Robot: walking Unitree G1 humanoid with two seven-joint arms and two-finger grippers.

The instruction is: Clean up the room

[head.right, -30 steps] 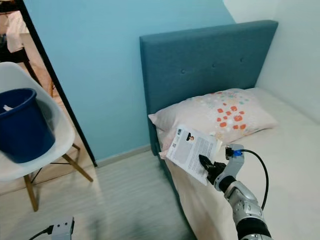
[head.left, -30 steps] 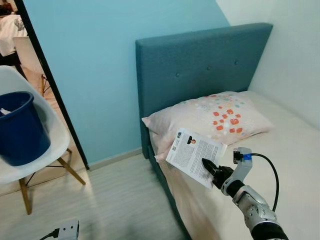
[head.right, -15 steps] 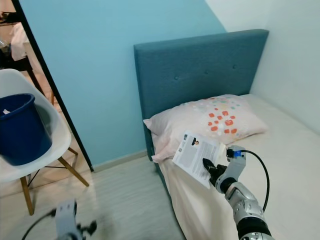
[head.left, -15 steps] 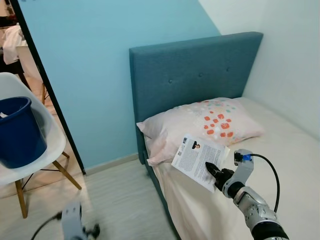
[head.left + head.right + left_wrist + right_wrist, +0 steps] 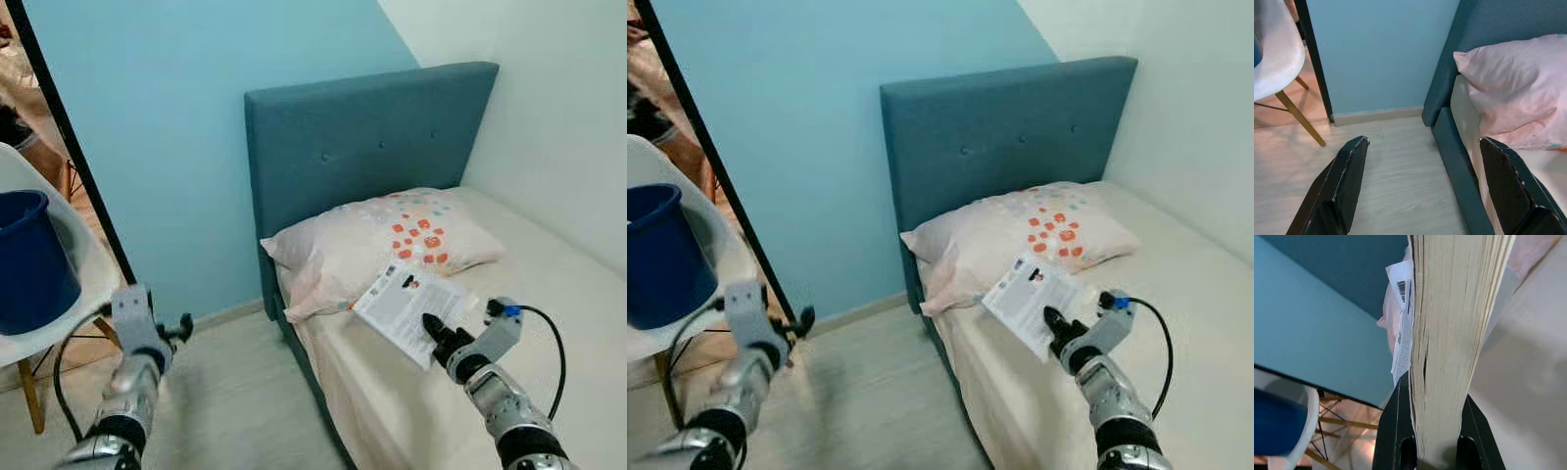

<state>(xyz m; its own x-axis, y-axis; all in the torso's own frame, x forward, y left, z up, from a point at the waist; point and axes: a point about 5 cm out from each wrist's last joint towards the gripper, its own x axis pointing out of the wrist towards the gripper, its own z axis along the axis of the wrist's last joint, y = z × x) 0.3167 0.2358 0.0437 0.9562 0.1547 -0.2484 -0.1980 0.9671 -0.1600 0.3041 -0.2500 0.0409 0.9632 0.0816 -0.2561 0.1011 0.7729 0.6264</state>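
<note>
a small bedroom with a light blue wall (image 5: 196,117), pale wood floor (image 5: 235,411) and a bed (image 5: 549,294) pushed into the corner, its teal padded headboard (image 5: 362,147) against the wall. a pinkish pillow (image 5: 382,245) with orange and green spots lies at the head of the bed. the right gripper (image 5: 438,333) is out over the mattress just in front of the pillow, its two black fingers clamped tight on a paperback book (image 5: 411,304); the book's printed back cover faces up and its far corner is near or on the pillow's edge, i can't tell which. in the right wrist view the page edges (image 5: 1449,333) stand pinched between both fingers. the left gripper (image 5: 174,330) is raised over the floor beside the bed, fingers (image 5: 1347,181) spread wide with nothing in them. off to the left a white chair (image 5: 69,264) with wooden legs carries a dark blue bucket (image 5: 29,259).
</note>
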